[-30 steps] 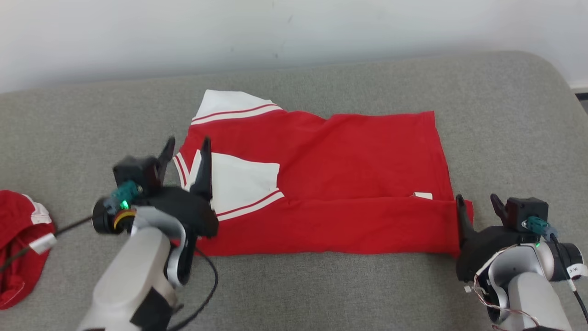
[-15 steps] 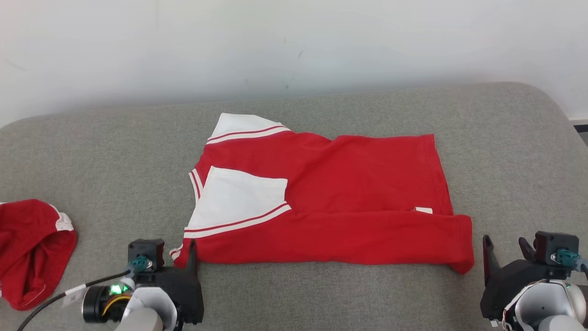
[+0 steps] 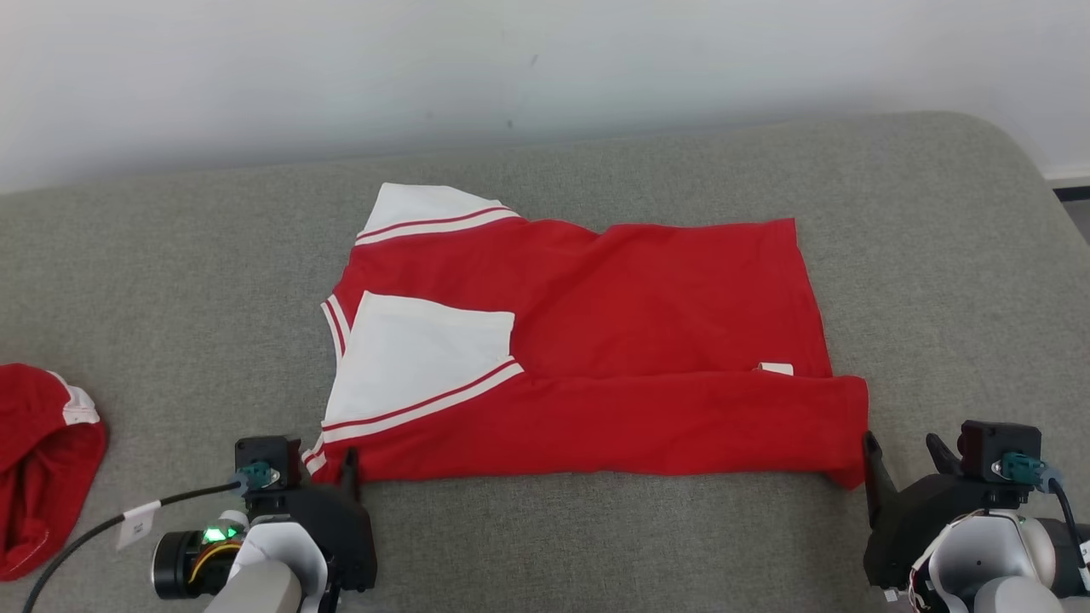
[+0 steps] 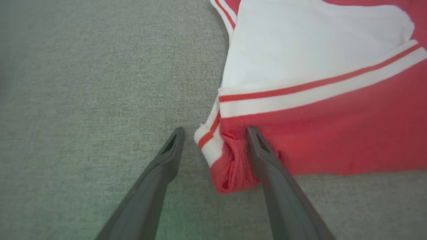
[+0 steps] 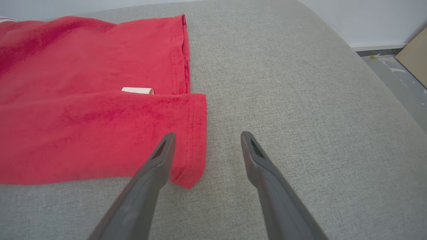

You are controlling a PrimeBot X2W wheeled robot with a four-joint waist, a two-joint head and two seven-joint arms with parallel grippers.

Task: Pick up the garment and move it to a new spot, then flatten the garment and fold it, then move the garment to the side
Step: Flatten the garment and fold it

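Note:
The red garment point(image 3: 639, 323) with white, red-striped sleeves lies flat and folded lengthwise on the grey cushion point(image 3: 596, 545). My left gripper point(image 3: 319, 472) stands open at its near left corner. In the left wrist view that bunched corner point(image 4: 227, 166) lies between the fingers of the gripper point(image 4: 215, 133), against the right one. My right gripper point(image 3: 903, 447) is open at the near right corner. In the right wrist view the red hem corner point(image 5: 188, 166) sits just inside the left finger of the gripper point(image 5: 207, 134).
A second red garment point(image 3: 43, 468) lies crumpled at the cushion's far left. A white label point(image 3: 775, 369) pokes out near the fold. The cushion rounds off on the right, with floor point(image 5: 393, 76) beyond. A pale wall runs behind.
My left gripper has pulled back from over the white sleeve to the garment's near left corner. The right gripper stays by the near right corner. The head camera has shifted.

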